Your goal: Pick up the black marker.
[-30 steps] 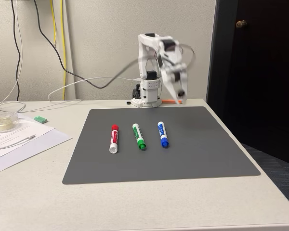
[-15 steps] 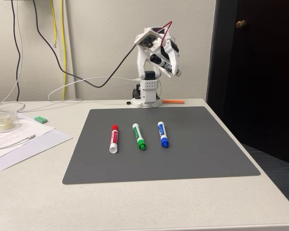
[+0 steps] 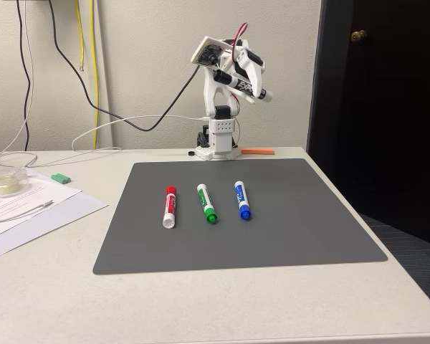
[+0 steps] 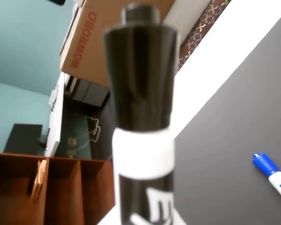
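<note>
Fixed view: 3 markers (image 3: 205, 203) on mat (image 3: 301, 222).

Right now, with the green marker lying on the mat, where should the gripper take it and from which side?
Mid-barrel, from straight above, jaws across its width. The green marker lies flat on the mat, with the red marker and blue marker well apart from it, leaving room either side. The gripper holds the black marker, so release that first.
</note>
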Action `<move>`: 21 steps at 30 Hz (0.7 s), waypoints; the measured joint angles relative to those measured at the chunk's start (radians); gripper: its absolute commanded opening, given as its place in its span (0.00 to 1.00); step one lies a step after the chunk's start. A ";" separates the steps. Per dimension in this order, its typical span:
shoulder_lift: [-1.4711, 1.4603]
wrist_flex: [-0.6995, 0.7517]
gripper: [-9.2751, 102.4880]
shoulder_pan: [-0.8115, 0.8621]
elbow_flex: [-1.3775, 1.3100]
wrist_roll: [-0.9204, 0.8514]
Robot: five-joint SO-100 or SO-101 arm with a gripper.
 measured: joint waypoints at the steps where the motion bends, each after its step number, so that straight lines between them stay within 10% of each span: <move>1: 0.003 -0.005 0.08 0.006 0.000 0.020; 21: 0.020 -0.023 0.08 0.037 0.000 0.074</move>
